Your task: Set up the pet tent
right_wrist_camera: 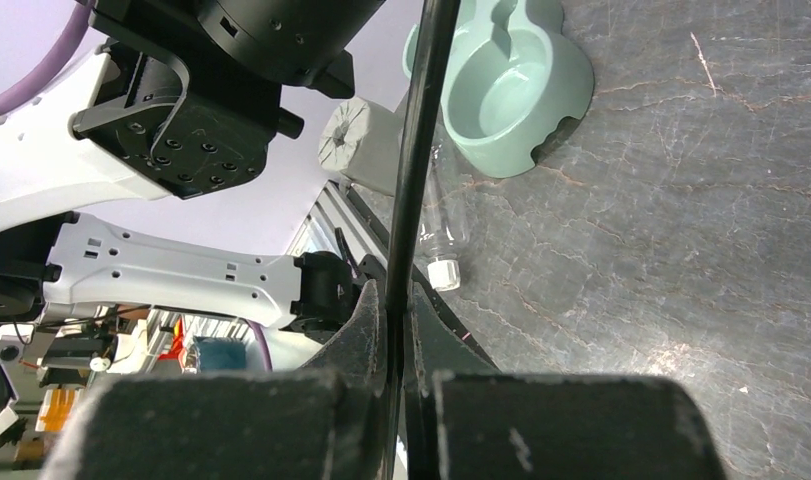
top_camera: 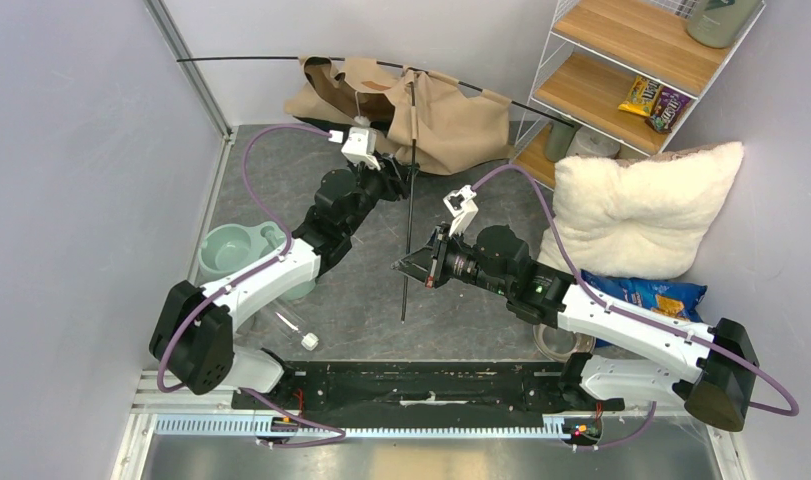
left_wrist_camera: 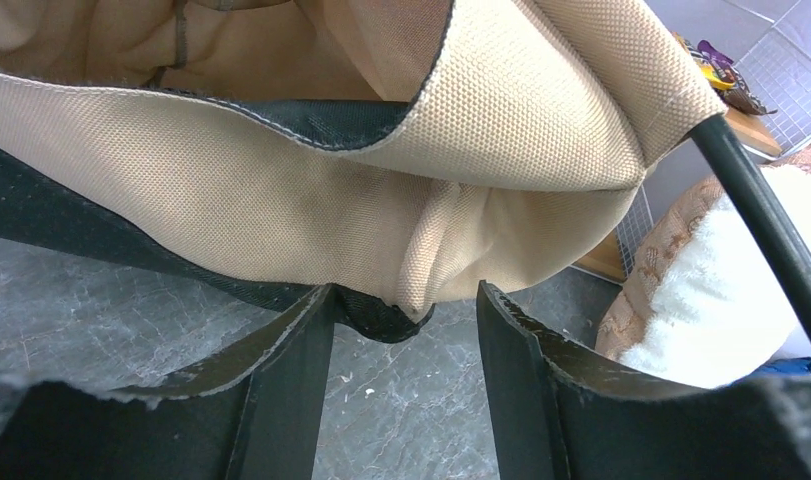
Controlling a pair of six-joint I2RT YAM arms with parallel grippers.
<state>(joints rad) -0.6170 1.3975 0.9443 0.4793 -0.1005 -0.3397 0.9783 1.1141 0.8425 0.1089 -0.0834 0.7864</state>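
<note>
The pet tent (top_camera: 421,110) lies slumped at the back of the floor, tan fabric with a black base. One thin black pole (top_camera: 281,58) arcs across its top. A second pole (top_camera: 409,200) runs from the tent toward me, and my right gripper (top_camera: 413,265) is shut on it. In the right wrist view this pole (right_wrist_camera: 421,150) passes straight between the pinched jaws of the right gripper (right_wrist_camera: 396,300). My left gripper (top_camera: 396,180) is at the tent's front edge. In the left wrist view the left gripper (left_wrist_camera: 406,300) stands open, with a black-trimmed corner of the tent (left_wrist_camera: 401,305) hanging between the fingertips, unclamped.
A fluffy white pillow (top_camera: 641,205) leans at the right, with a blue bag (top_camera: 651,295) below it. A wire shelf (top_camera: 631,70) with snack packs stands at the back right. A green double bowl (top_camera: 243,250) and a clear bottle (top_camera: 286,325) lie left.
</note>
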